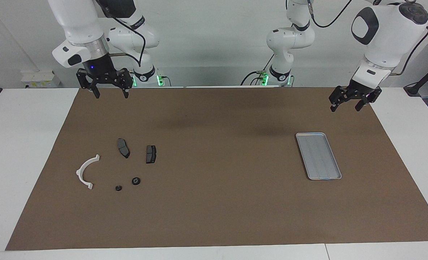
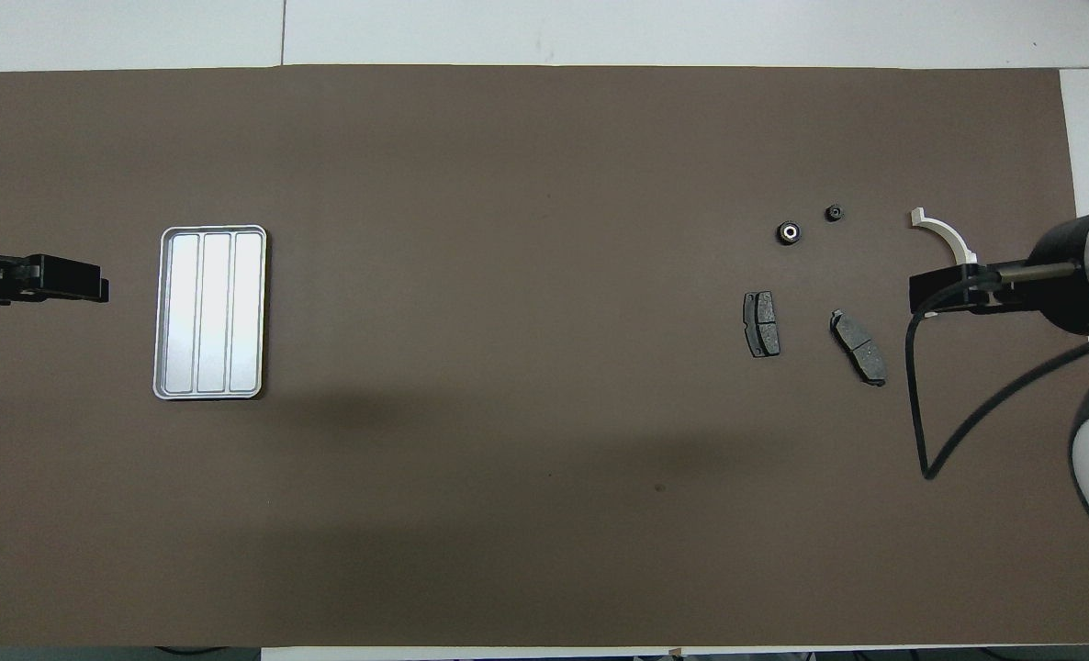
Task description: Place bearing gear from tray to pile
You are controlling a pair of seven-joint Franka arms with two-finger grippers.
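Note:
The bearing gear, a small black ring, lies on the brown mat in the pile, at the right arm's end of the table. Beside it are a smaller black ring, a white curved bracket and two dark brake pads. Nothing lies in the silver tray at the left arm's end. My right gripper hangs open and empty, high over the mat's edge by the robots. My left gripper waits open beside the tray.
A brown mat covers most of the white table. The right arm's black cable loops down over the mat near the pile.

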